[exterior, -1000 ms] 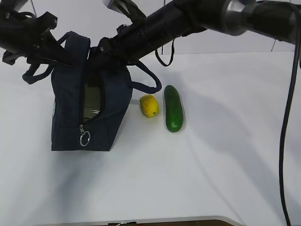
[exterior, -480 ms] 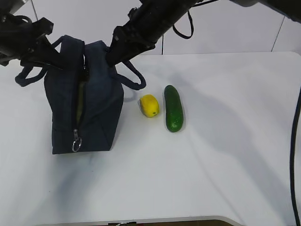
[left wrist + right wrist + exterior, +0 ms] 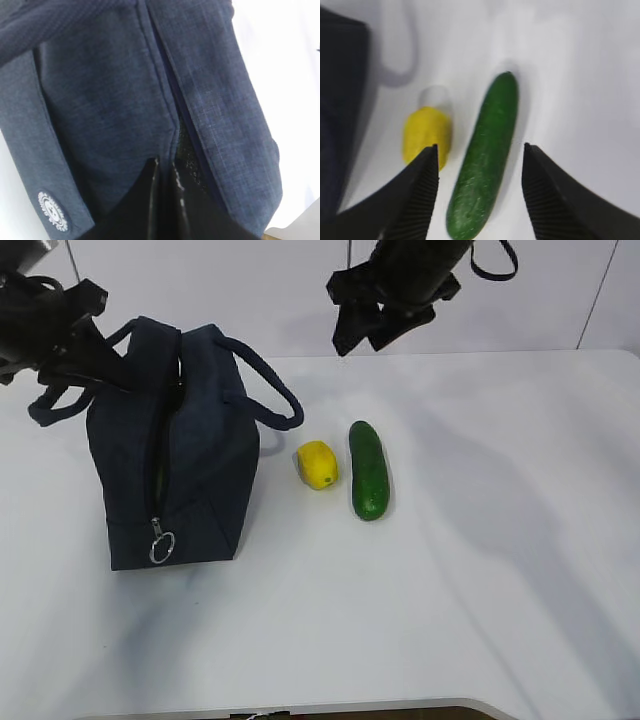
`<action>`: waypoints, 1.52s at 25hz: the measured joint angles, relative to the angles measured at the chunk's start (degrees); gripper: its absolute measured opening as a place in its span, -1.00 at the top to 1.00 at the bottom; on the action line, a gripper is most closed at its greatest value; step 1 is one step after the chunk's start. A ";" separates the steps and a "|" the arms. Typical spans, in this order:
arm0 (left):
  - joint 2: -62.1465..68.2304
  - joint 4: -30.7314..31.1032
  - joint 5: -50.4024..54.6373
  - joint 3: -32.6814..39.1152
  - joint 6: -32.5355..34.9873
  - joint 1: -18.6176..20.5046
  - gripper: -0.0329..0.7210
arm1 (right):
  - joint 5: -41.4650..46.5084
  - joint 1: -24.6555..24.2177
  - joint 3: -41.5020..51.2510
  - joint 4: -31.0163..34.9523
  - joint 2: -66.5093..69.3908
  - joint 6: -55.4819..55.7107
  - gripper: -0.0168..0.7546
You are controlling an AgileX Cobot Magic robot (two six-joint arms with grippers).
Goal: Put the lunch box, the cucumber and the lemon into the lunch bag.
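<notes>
Right gripper [image 3: 477, 195]: jaws stand apart, nothing between them, poised in the air above the cucumber [image 3: 484, 155] and the lemon [image 3: 426, 132]. In its own wrist view the cucumber lies roughly centred under the gap, the lemon just beside the left finger [image 3: 415, 195].

Left gripper [image 3: 162, 200]: fingers pressed together on the fabric at the top of the lunch bag [image 3: 170, 470], beside the zipper seam. We judge it is holding the mouth (whether cloth is truly pinched between the pads we cannot tell).

Outward: the bag stands upright at the left of the white table [image 3: 480, 580], handles looping up, silver ring pull [image 3: 160, 549] hanging low on the near end. Lemon and cucumber lie side by side, close but apart, right of the bag. We see no lunch box on the table; a sliver of something pale shows in the zipper slit, too thin to name.

Risks, as we judge them:
- Lemon sits so near the cucumber that a descending finger could nudge it and set it rolling.
- Cucumber is smooth and long; an off-centre pinch could let it tip or slip.
- Bag mouth looks narrow; if the left hold slackens, the long cucumber may catch on the edge.

Surface: plain white, matte, uncluttered otherwise. Behind it, a pale wall.
</notes>
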 joint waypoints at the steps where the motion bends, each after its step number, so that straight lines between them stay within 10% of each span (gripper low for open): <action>1: 0.00 0.00 0.10 0.00 0.00 0.00 0.94 | 0.00 -0.13 0.17 -1.60 0.00 2.66 -0.15; 10: 0.00 -0.20 0.24 0.00 0.00 0.00 0.94 | 0.14 0.10 1.08 -11.72 3.95 22.09 -0.26; 16: 0.00 -0.20 0.24 0.00 0.00 0.00 0.94 | -0.09 0.10 1.23 -10.63 7.84 26.11 -0.53; 38: 0.00 -0.20 0.24 0.00 0.17 0.00 0.94 | -5.03 0.19 1.23 -9.62 13.71 28.87 -0.56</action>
